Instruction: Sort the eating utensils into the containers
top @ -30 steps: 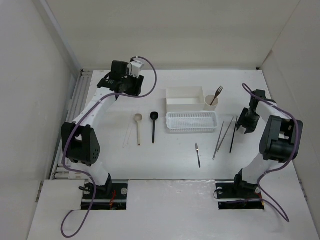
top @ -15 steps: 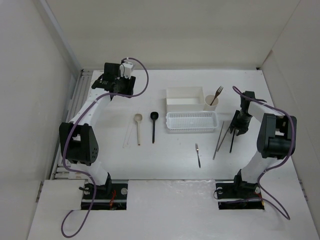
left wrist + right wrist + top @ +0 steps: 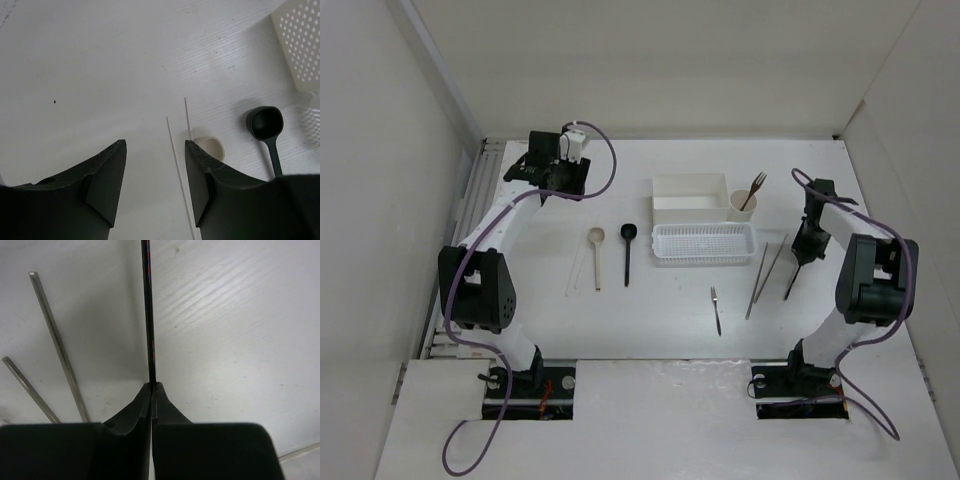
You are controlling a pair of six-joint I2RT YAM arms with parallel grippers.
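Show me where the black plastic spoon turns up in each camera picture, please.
Top external: the black plastic spoon lies left of centre, left of the white perforated basket.
Left wrist: the spoon at lower right, bowl uppermost.
Right wrist: not in it.
Shared landmark: the beige spoon beside it, in top and left wrist views.

Right hand – now clamped on dark chopstick.
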